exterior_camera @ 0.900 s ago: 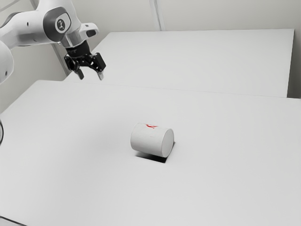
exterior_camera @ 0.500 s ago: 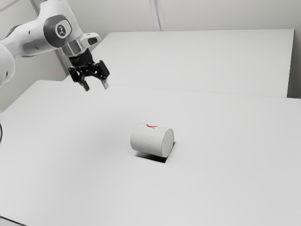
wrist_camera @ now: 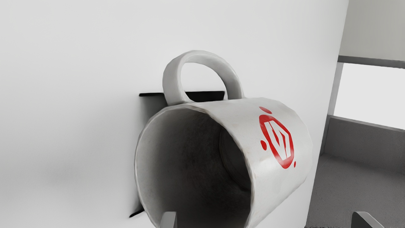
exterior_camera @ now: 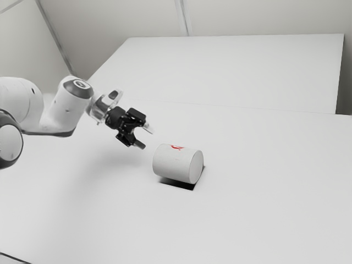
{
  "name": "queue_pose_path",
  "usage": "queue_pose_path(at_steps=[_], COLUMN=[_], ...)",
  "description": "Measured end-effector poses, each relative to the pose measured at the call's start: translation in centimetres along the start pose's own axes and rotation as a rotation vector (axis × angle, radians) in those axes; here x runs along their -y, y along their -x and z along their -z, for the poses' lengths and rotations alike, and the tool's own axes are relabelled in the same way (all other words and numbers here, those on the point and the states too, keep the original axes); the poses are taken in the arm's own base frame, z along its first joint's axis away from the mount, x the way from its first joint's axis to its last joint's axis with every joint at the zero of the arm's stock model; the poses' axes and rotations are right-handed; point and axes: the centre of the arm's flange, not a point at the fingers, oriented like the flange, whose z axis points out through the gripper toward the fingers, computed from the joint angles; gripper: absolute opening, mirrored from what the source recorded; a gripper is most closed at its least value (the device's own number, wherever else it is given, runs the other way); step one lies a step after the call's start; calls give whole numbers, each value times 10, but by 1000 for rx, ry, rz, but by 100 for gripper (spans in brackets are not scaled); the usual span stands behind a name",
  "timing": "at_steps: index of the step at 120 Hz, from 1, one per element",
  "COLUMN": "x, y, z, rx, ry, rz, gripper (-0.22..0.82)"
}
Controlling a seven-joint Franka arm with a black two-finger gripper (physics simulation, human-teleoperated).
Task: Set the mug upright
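We're looking at the mug [exterior_camera: 177,164] lying on its side on the table [exterior_camera: 247,220], mouth to the exterior view's left, base to the right. Our pincer [exterior_camera: 147,138] is standing spread and empty, just left of the rim. For a good lift, we're wanting one finger inside the mouth, one above the upper wall, clear of the handle [wrist_camera: 172,79], then a gentle rotation, mouth rising, base settling flat. Our arm [exterior_camera: 60,113] is reaching from the left, hand slanting down rightward.
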Motion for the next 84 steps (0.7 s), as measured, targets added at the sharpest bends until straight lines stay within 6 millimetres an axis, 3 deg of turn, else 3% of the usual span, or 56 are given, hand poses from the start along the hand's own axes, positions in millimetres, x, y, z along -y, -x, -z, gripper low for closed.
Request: queue_pose_path(at_steps=[17,55,75,84], x=[21,20,14,9], y=[-3,-1,-1,-2], z=[-34,-82,-85,-83], rx=[5,2,-20,-29], ry=[87,204,225,224], rz=[-40,-152,-215,-247], gripper=[60,60,18,8])
